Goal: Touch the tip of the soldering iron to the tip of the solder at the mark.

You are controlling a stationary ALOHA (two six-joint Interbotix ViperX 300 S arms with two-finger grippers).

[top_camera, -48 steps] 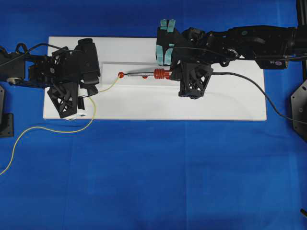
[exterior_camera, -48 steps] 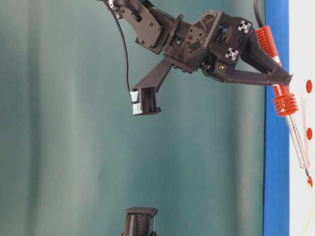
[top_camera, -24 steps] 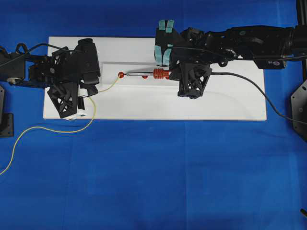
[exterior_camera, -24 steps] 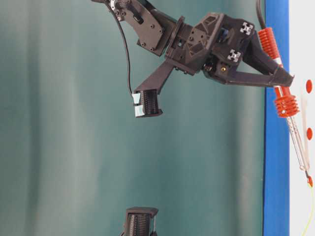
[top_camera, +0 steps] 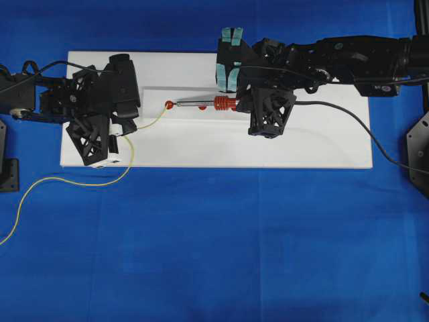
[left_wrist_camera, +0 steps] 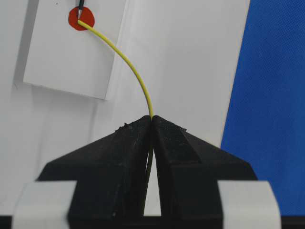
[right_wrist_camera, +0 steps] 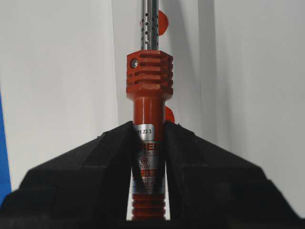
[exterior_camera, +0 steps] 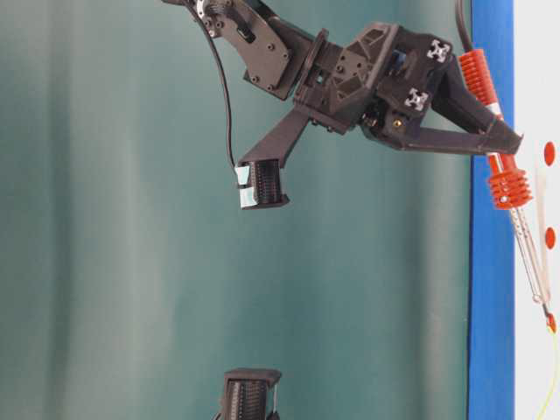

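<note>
My right tool (right_wrist_camera: 148, 143) is pinching the soldering iron (right_wrist_camera: 148, 86) by its orange-red handle, just behind the ribbed collar. My left tool (left_wrist_camera: 151, 125) is pressed together on the solder (left_wrist_camera: 125, 56), which leaves the jaws in a shallow arc toward the red mark (left_wrist_camera: 81, 19).

Position, taken from the red mark on the raised white block (left_wrist_camera: 66, 57): the free end of the solder lies on the mark. The dark tip of the iron comes down onto the same mark and appears to touch the solder end there; the left wrist view shows no gap between them. The white board (top_camera: 322, 144) carries the block and rests on the blue worktop (top_camera: 214, 255). Slack solder trails off the board's front edge across the worktop.

Handling, as a judgement: the solder is light, soft and springy. Held this far from its end, the tip will wander with small wrist movements. A grip nearer the tip would steady it. The iron is rigid and light. The handle is the proper hold, clear of the perforated metal shaft. Its black cord (top_camera: 362, 124) may tug the handle sideways.
</note>
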